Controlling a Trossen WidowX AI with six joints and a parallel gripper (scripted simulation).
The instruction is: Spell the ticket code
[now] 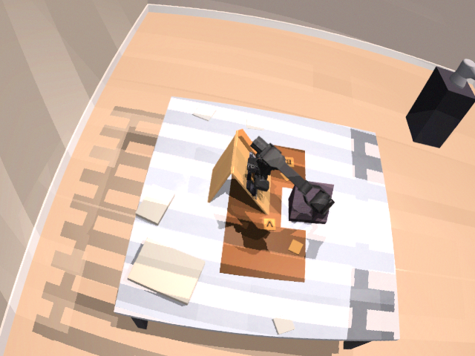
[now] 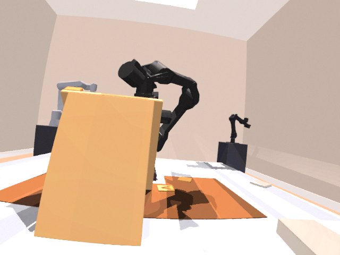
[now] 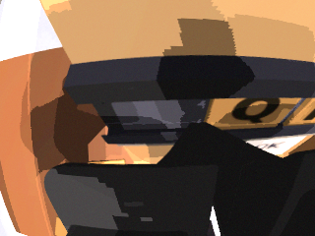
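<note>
The leaning board (image 1: pixel 220 172) (image 2: pixel 101 164) carries the dark rail (image 3: pixel 113 81). A Q tile (image 3: pixel 251 110) sits in the rail, with another tile (image 3: pixel 310 118) cut off by the frame at its right. The rail's stretch left of the Q is vacant. The ticket (image 3: pixel 261 145) is mostly hidden; its printed code is only partly visible. My gripper (image 3: pixel 197 131) is shut and empty, its fingertips in front of the rail by the Q's left edge. A tile with a V-like mark (image 1: pixel 269 224) (image 2: pixel 165 187) and a plain-looking tile (image 1: pixel 295 247) (image 2: pixel 184 179) lie loose.
Another lettered tile (image 1: pixel 289 162) lies behind the arm, with a partly hidden one (image 1: pixel 284 176) near it. An orange mat (image 1: pixel 260 264) (image 2: pixel 233 205) lies under the board. Pale slabs (image 1: pixel 166 271) (image 1: pixel 155 207) lie on the counter. The dark arm base (image 1: pixel 303 208) stands beside the mat.
</note>
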